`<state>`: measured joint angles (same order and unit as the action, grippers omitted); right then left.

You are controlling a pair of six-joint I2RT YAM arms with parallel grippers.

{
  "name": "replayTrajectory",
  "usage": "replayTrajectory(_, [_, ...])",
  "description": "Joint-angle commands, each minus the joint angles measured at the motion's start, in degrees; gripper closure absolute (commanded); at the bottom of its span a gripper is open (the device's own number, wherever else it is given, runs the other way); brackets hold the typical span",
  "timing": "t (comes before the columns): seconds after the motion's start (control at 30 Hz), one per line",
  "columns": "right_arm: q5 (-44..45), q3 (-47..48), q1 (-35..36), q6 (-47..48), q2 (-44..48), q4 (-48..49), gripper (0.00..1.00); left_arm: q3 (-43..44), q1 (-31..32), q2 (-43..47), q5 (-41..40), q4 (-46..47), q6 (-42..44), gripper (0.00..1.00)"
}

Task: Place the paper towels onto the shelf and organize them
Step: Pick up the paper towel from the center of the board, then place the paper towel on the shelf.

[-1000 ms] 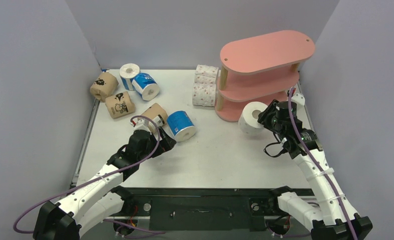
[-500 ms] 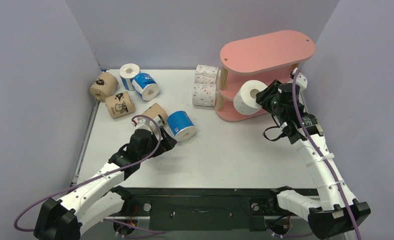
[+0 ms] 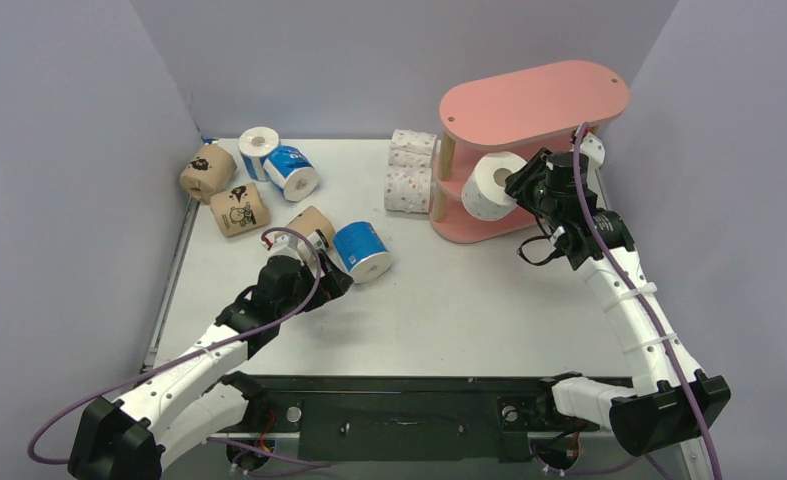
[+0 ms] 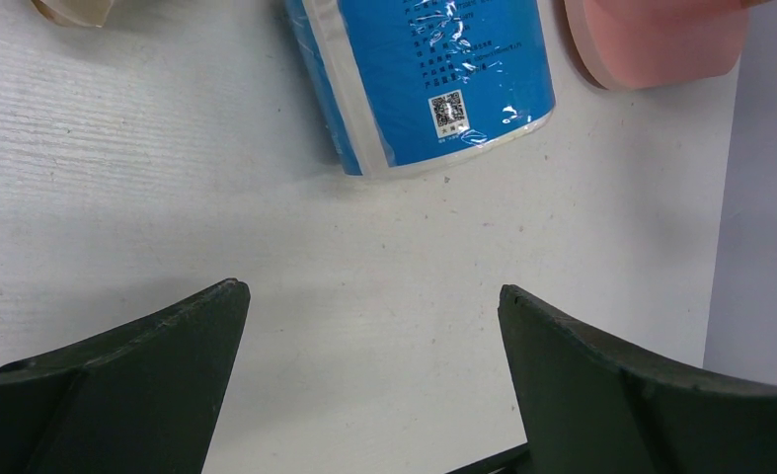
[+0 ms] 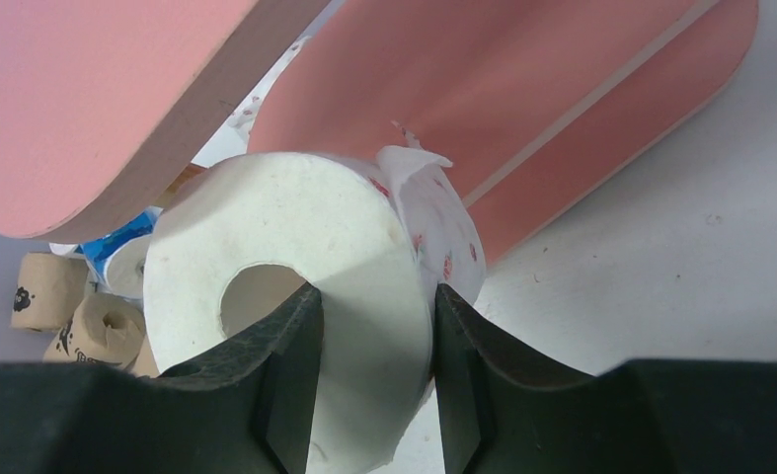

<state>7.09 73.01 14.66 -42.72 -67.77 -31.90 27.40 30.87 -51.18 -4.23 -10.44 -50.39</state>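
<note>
Right fingers (image 3: 511,188) are clamped on a white pink-dotted roll (image 5: 295,237), held off the tabletop (image 3: 449,300) level with the middle board of the pink shelf (image 3: 534,100) (loose wrapper flap (image 5: 414,163) sticking up). Left fingers (image 4: 369,296) are spread wide and holding nothing, with a blue roll (image 4: 424,79) lying just ahead.

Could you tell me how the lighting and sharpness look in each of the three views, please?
Top external view: soft, even light, faint shadows under the shelf, all sharp. Left wrist view: small glints on the plastic wrap of the blue roll. Right wrist view: the white roll in the right gripper is bright and crisp, the brown rolls behind slightly soft.
</note>
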Motion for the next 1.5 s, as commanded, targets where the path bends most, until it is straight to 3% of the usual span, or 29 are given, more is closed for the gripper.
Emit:
replayTrajectory(0.0, [1.5, 4.6, -0.2, -0.1, 0.9, 3.4, 0.65, 2.7, -0.5, -0.7, 0.9, 2.8, 0.6, 0.02])
replayTrajectory(0.97, [5.6, 7.8, -0.3, -5.3, -8.3, 9.1, 0.65, 3.2, -0.5, 0.0, 0.9, 2.2, 0.5, 0.02])
replayTrajectory(1.47, [4.5, 8.8, -0.8, -6.5, -10.1, 9.0, 0.55, 3.0, -0.5, 0.2, 1.0, 2.3, 0.3, 0.02])
